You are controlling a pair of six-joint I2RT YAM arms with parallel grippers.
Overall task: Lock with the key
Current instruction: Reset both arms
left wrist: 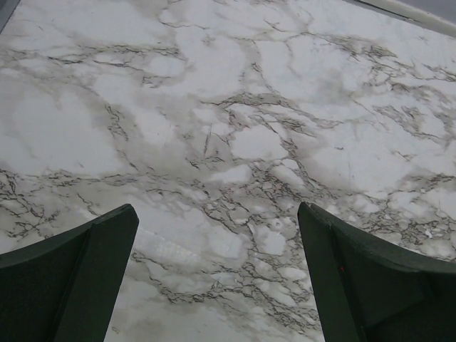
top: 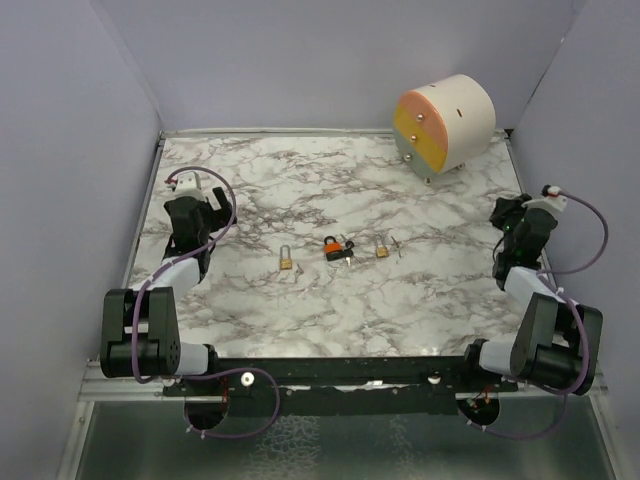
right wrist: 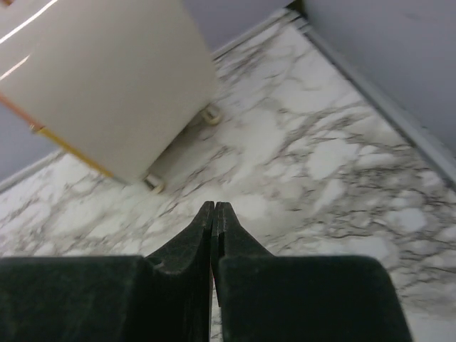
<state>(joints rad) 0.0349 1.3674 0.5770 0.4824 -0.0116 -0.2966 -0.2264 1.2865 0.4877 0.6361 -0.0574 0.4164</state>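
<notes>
Three padlocks lie in a row near the middle of the marble worktop (top: pixel 300 190). On the left is a long-shackled brass padlock (top: pixel 286 262). In the centre is an orange padlock (top: pixel 331 247) with a dark-headed key (top: pixel 346 252) against its right side. On the right is a small brass padlock (top: pixel 382 251), with a thin metal piece (top: pixel 396 245) just beside it that is too small to make out.

The left fingers (left wrist: pixel 71 278) are spread wide over bare marble on the worktop's left side, well apart from the locks. The right fingers (right wrist: pixel 192 239) are pressed together, pinching nothing. They sit at the right edge, pointing toward a cream drum-shaped drawer unit (top: pixel 447 125) in the far right corner.
</notes>
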